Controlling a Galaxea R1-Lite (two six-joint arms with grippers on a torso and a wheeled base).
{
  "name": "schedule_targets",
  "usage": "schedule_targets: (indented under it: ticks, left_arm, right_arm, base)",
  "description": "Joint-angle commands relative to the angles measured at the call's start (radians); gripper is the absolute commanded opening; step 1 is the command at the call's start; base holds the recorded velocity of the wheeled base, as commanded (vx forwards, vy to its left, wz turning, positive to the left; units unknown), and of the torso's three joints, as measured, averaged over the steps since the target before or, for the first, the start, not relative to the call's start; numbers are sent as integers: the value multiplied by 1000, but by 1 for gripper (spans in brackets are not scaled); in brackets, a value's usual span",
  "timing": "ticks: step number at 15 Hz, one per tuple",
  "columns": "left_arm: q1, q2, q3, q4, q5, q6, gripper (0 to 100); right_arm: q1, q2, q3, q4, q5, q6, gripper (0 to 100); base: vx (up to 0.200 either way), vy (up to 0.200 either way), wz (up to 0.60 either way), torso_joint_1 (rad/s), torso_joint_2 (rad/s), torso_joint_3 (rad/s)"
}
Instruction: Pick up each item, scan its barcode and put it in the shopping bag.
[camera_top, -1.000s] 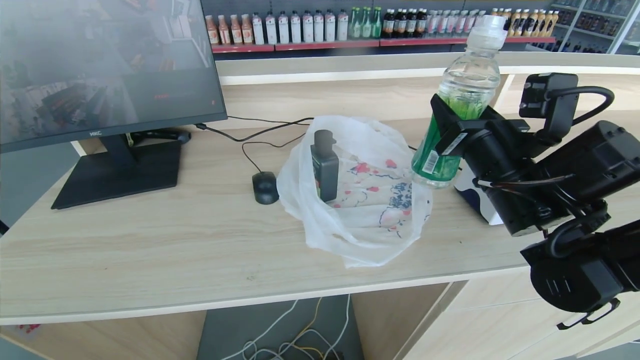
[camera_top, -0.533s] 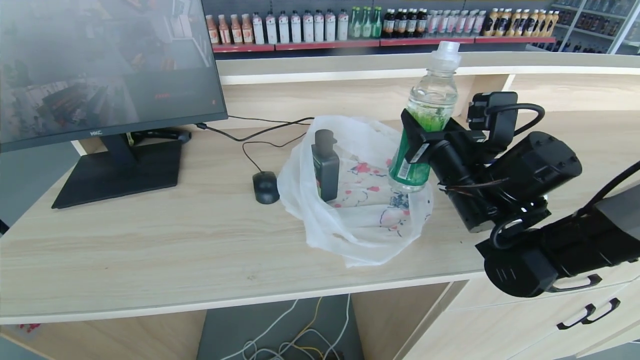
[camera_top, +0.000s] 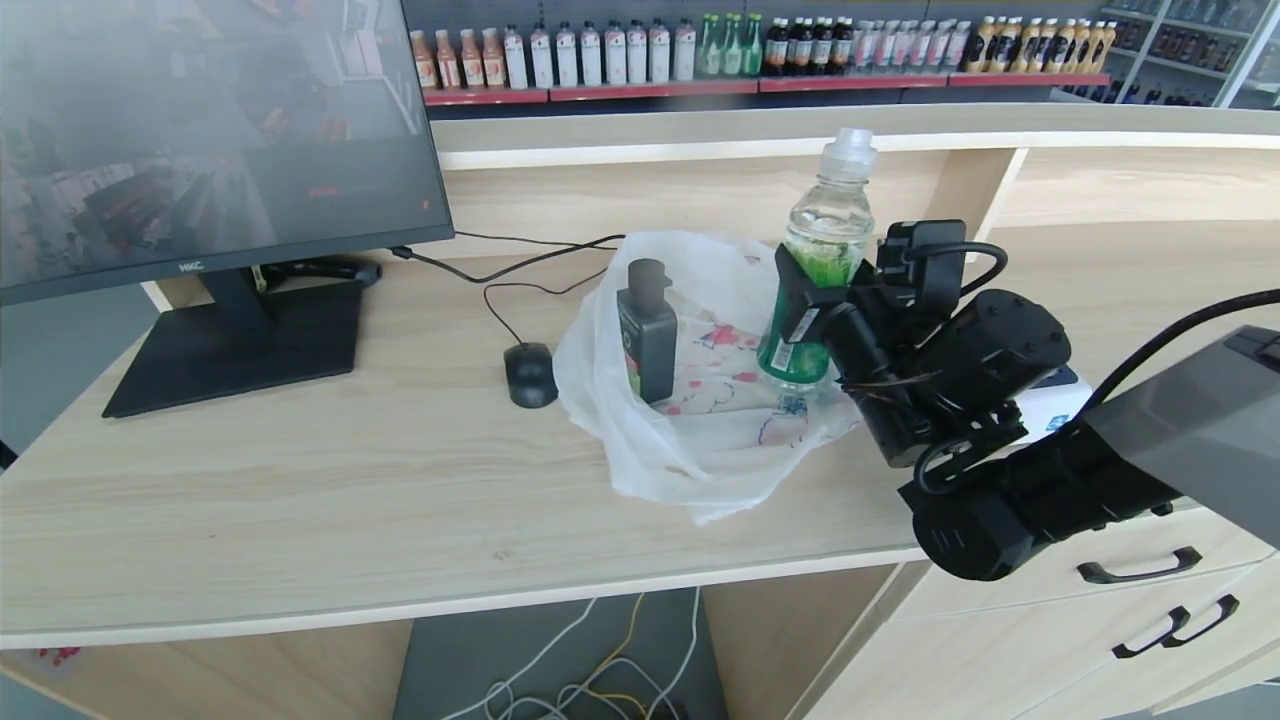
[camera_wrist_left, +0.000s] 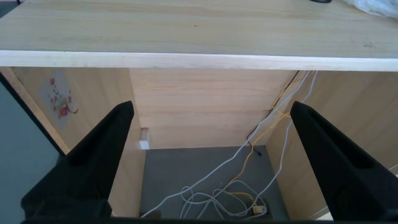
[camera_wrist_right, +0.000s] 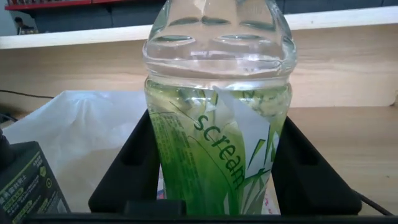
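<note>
One dark bottle (camera_top: 647, 335) already stands inside the white shopping bag (camera_top: 700, 450), and the right gripper (camera_top: 812, 305), fingers pinching a green-labelled drink bottle (camera_top: 826, 225) upright at the bag's open mouth, looks to be at the bagging step; the white box (camera_top: 1062, 398) on the counter (camera_top: 300, 500) beside the bag is the barcode scanner. The left gripper (camera_wrist_left: 211, 111) hangs at the counter's front edge, fingers spread on nothing. The pale wood counter also carries a monitor (camera_top: 200, 130) and a mouse (camera_top: 530, 375), with bottle-lined shop shelves (camera_top: 700, 90) behind.
</note>
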Motion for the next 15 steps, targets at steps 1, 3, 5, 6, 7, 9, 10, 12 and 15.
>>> schedule_targets:
  ticks: [1,3,5,6,7,9,10,12,15]
  left_arm:
    - [0,0,0,0,0,0,100]
    - [0,0,0,0,0,0,100]
    - [0,0,0,0,0,0,100]
    - [0,0,0,0,0,0,100]
    - [0,0,0,0,0,0,100]
    - [0,0,0,0,0,0,100]
    - [0,0,0,0,0,0,100]
    - [-1,0,0,0,0,0,100]
    - [-1,0,0,0,0,0,100]
  right_arm:
    - [25,25,-17,4,1,0,0]
    - [29,40,-40,4,1,0,0]
    - [31,35,-45,4,1,0,0]
    - [40,34,-45,4,1,0,0]
    - [45,34,-45,4,1,0,0]
    - [63,35,-57,4,1,0,0]
    - [66,37,-59,4,1,0,0]
    - [66,51,-51,4,1,3,0]
    - [69,60,-46,4,1,3,0]
  base:
    - [0,0,0,0,0,0]
    - [0,0,0,0,0,0]
    - [0,0,0,0,0,0]
    - [0,0,0,0,0,0]
    - [0,0,0,0,0,0]
    - [0,0,0,0,0,0]
    - [0,0,0,0,0,0]
    - [0,0,0,0,0,0]
    - [0,0,0,0,0,0]
